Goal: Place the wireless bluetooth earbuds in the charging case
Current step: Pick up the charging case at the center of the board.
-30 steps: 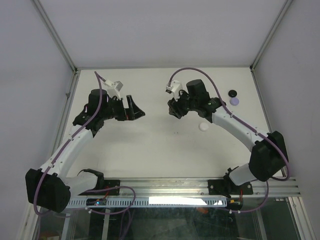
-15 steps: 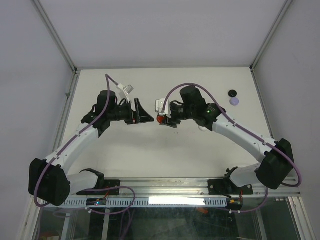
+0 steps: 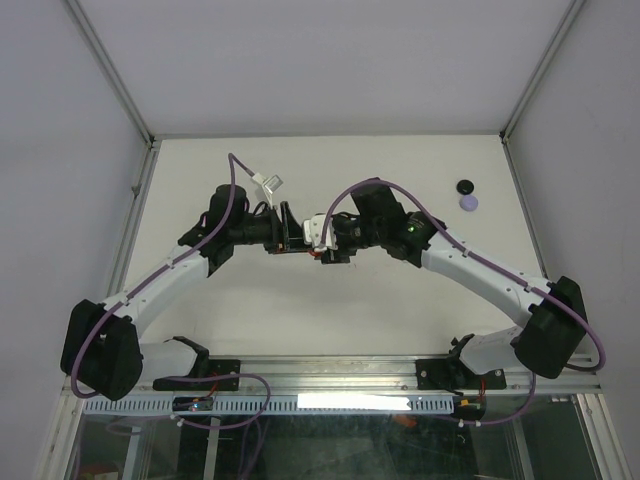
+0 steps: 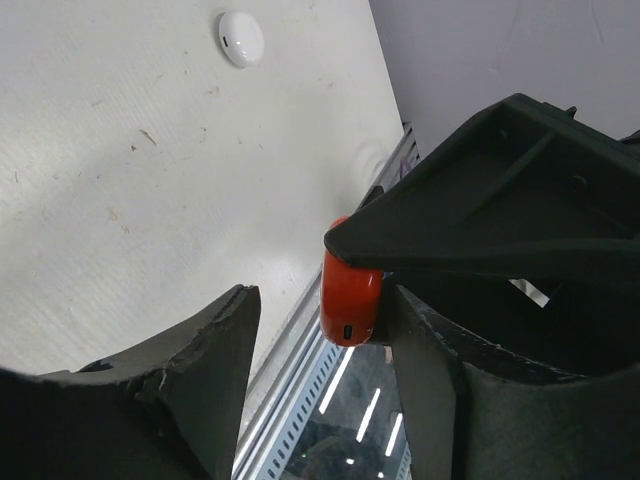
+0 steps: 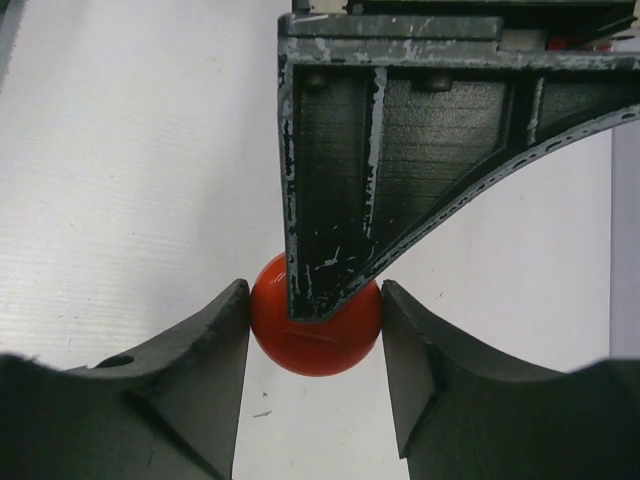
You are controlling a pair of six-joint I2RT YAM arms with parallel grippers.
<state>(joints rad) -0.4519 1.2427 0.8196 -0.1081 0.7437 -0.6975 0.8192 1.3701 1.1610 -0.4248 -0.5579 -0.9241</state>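
Red charging case sits clamped in right gripper (image 5: 315, 308) at centre of top view; left gripper (image 4: 320, 310) has swung in, jaws narrowed yet apart around it, so handover likely beginning.

Table: off-white matte top (image 3: 300, 310), faintly scuffed and speckled in the wrist views, forming the floor of a boxed enclosure.
Back wall: plain pale grey panel (image 3: 320, 60) rising from the table's far edge.
Side walls: matching pale panels, left (image 3: 50, 200) and right (image 3: 600, 200).
Frame: slim metal struts (image 3: 112, 72) climbing from the far corners.
Near edge: aluminium rail (image 3: 340, 368), with a white slotted cable duct (image 3: 250, 403) just below.
Light: soft and even; a bright glare strip (image 3: 355, 402) on the duct.
Below: glass pane (image 3: 350, 445) with dim reflections.
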